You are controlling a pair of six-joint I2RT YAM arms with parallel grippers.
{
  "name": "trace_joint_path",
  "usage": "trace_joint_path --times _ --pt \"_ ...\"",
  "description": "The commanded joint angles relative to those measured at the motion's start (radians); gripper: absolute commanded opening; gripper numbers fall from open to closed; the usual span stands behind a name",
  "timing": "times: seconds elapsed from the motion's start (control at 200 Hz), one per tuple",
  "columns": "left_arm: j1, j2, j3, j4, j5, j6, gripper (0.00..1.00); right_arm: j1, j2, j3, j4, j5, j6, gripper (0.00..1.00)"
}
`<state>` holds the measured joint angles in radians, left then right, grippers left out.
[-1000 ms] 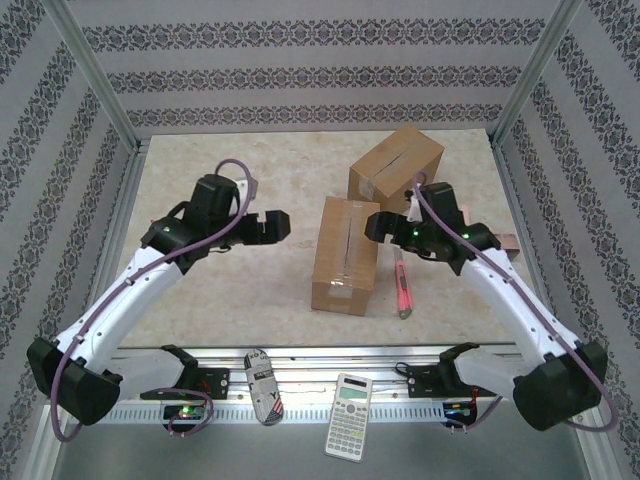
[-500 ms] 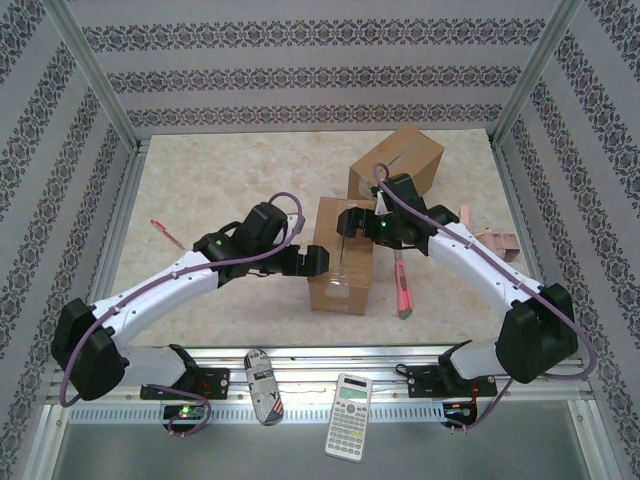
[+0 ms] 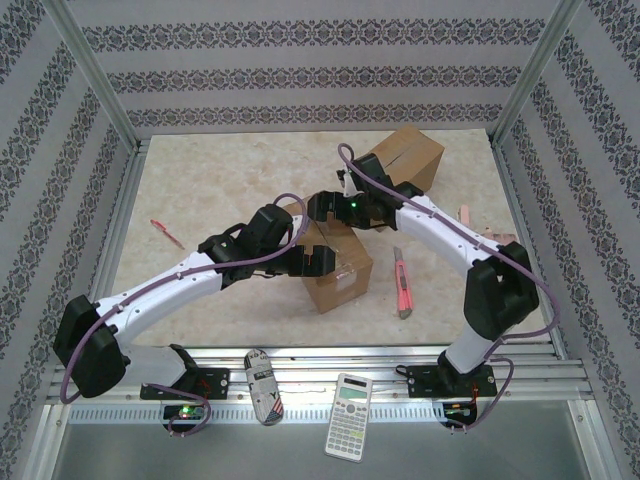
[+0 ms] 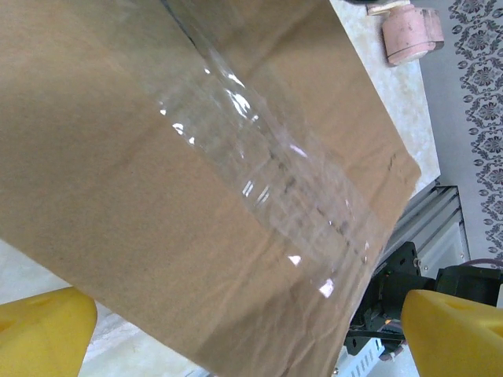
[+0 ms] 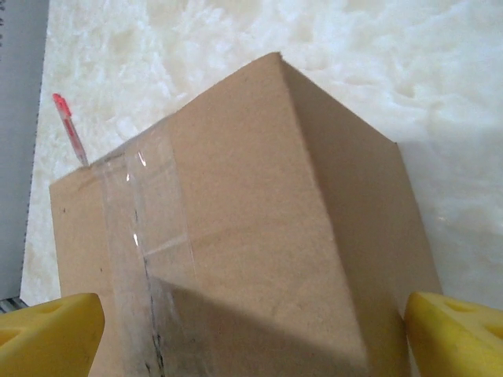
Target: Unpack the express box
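Both arms lean in over the same box [image 3: 338,268], which sits on the table [image 3: 220,190] a little in front of the middle, its long taped top facing up. The left gripper [image 3: 314,259] is at the box's left side and the right gripper [image 3: 323,208] is over its far end.

From the left wrist, the left gripper [image 4: 244,338] has its yellow fingers [image 4: 39,328] spread wide, with the brown box [image 4: 181,157] and its clear tape [image 4: 267,173] spanning the space ahead of them. A sliver of table shows between the box and the left-hand finger, so nothing is clamped.

From the right wrist, the right gripper [image 5: 251,334] is just as wide apart, looking down on a corner of the box [image 5: 251,236]. Whether its fingers [image 5: 456,336] brush the cardboard I cannot tell.

A second box [image 3: 400,163] stands behind, towards the back right, apart from the first one. A box cutter [image 3: 402,286] lies just right of the near box (pink-handled, pointing front to back). A red pen [image 3: 164,233] lies well off to the left, and a calculator [image 3: 348,415] rests on the front rail between the arm bases.
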<state>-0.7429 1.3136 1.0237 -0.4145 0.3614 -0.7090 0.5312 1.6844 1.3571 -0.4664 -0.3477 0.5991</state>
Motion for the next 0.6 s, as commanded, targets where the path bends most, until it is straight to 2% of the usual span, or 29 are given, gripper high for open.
trace_joint_path --times 0.0,0.345,0.595 --pt "-0.012 -0.022 -0.010 0.001 -0.043 0.005 1.00 0.026 0.031 0.061 -0.008 -0.068 -0.015 0.97" --pt "-0.011 -0.024 0.023 -0.099 -0.158 0.038 1.00 0.028 0.032 0.099 -0.057 0.003 -0.026 0.98" --pt "-0.011 -0.069 0.026 -0.119 -0.171 0.056 1.00 -0.013 0.014 0.207 -0.158 0.091 -0.069 0.98"
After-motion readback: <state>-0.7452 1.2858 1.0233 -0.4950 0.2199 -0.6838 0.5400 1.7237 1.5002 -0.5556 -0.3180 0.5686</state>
